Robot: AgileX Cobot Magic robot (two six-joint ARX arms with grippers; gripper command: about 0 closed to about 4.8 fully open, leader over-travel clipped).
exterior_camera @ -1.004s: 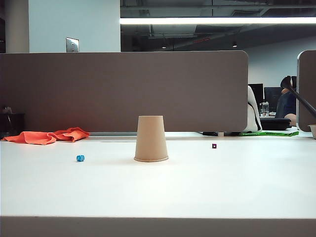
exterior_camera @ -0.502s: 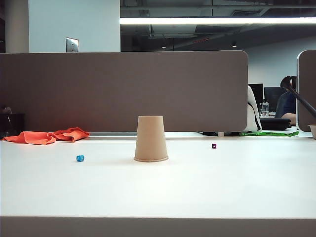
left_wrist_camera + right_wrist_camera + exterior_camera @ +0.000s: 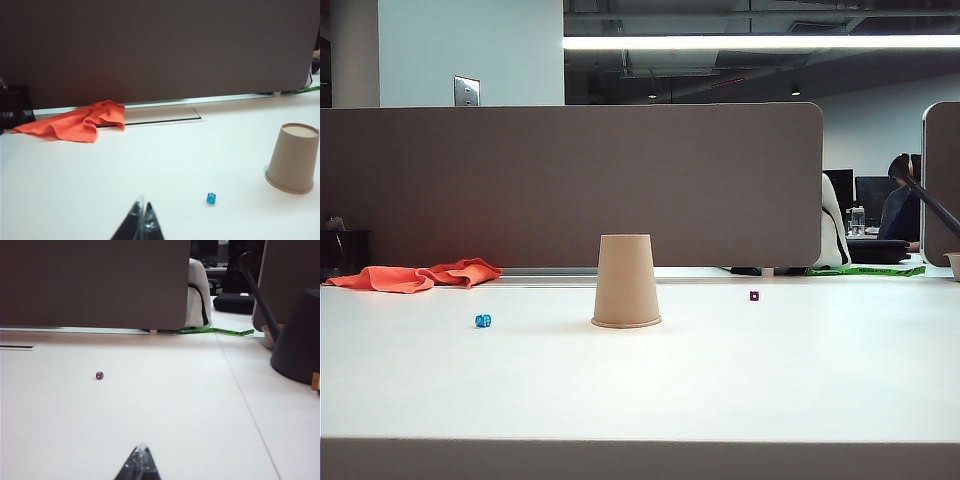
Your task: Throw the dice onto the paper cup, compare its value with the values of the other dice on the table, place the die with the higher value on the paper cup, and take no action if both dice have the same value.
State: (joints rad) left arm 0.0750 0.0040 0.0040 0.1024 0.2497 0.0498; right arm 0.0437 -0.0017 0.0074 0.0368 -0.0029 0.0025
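Note:
The tan paper cup [image 3: 626, 281] stands upside down in the middle of the white table, rim on the tabletop; the left wrist view shows the paper cup [image 3: 293, 158] too. The purple dice [image 3: 754, 296] lies on the table to the right of the cup and farther back, also seen as the small purple dice [image 3: 99, 375] in the right wrist view. The blue other dice [image 3: 483, 321] rests left of the cup. My left gripper [image 3: 143, 208] is shut and empty, a short way from the blue other dice [image 3: 211, 198]. My right gripper [image 3: 141, 450] is shut and empty, well short of the purple dice. Neither arm shows in the exterior view.
An orange cloth [image 3: 415, 275] lies at the back left by the brown partition [image 3: 570, 185]. A dark cone-shaped object [image 3: 300, 337] stands on the neighbouring desk at the right. A green strip [image 3: 865, 270] lies at the back right. A black item [image 3: 14, 107] sits beside the cloth.

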